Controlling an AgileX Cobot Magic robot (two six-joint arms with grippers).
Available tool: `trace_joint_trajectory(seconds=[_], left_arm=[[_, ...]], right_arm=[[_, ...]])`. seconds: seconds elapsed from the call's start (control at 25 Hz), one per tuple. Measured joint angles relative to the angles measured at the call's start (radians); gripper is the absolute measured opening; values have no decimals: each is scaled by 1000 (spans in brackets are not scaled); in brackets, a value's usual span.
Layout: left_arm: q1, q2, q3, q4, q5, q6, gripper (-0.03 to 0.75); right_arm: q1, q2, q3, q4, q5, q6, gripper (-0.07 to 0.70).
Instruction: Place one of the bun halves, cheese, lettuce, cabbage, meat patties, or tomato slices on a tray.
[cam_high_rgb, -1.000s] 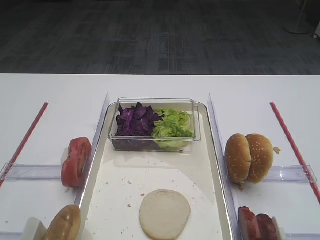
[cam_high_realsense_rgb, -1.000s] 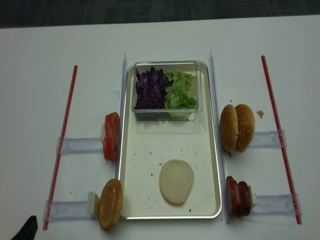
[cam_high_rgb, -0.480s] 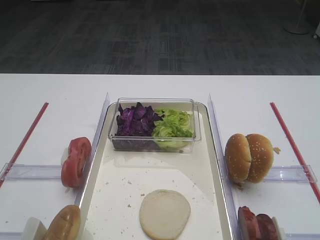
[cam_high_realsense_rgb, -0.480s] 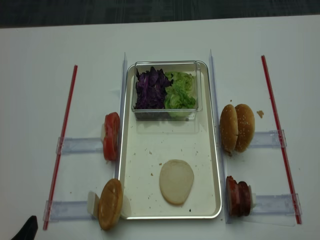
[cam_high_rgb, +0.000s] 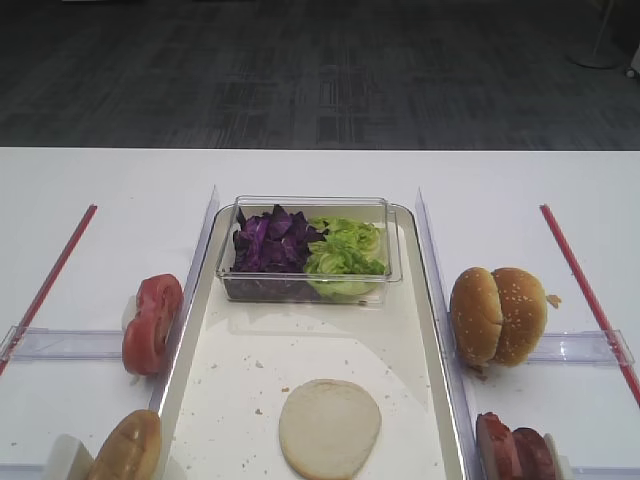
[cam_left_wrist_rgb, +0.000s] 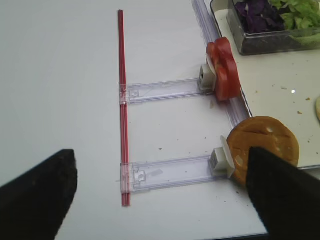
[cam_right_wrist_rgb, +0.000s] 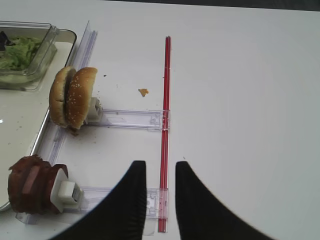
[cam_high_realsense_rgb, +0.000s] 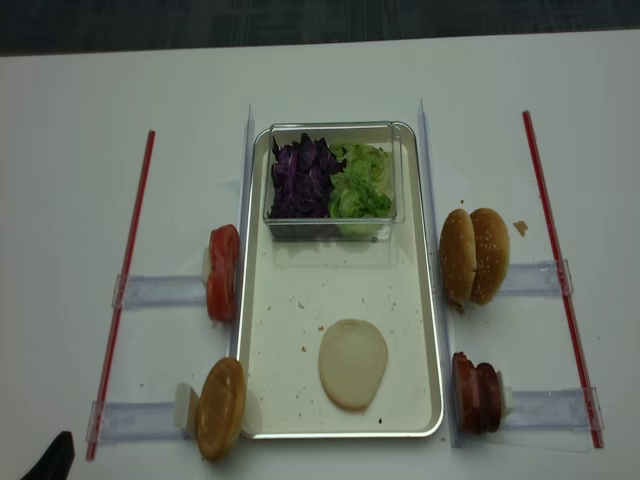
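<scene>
While both arms hang back off the tray (cam_high_realsense_rgb: 258, 400), I note its long cream-white floor, speckled with crumbs, inside a raised silvery rim. One bun half (cam_high_realsense_rgb: 353, 363) lies flat on it toward the near edge, cut face up, pale and smooth, touching nothing else. At the tray's far end sits a small clear plastic box (cam_high_realsense_rgb: 395, 200); inside, chopped dark purple cabbage (cam_high_realsense_rgb: 303, 178) fills the left side and crinkly light green lettuce (cam_high_realsense_rgb: 361, 182) the right, the two heaps touching.

Off the tray's left edge, glossy red tomato slices (cam_high_realsense_rgb: 223, 272) stand on edge against a clear holder; nearer me a browned bun (cam_high_realsense_rgb: 220, 407) stands likewise. Off the right edge stand sesame-seeded buns (cam_high_realsense_rgb: 475, 255) and, nearer, dark reddish-brown meat patties (cam_high_realsense_rgb: 477, 391).

Left gripper (cam_left_wrist_rgb: 160, 190): black fingers spread wide, nothing between them, over the bare tabletop. Right gripper (cam_right_wrist_rgb: 160, 187): fingers narrowly apart, empty, straddling a red strip (cam_right_wrist_rgb: 164, 100).
</scene>
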Motion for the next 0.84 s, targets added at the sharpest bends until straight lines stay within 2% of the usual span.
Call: trace_joint_trajectory(seconds=[0.84], left_arm=[[0, 0, 0, 0, 0, 0, 629]], right_arm=[[0, 0, 0, 0, 0, 0, 193]])
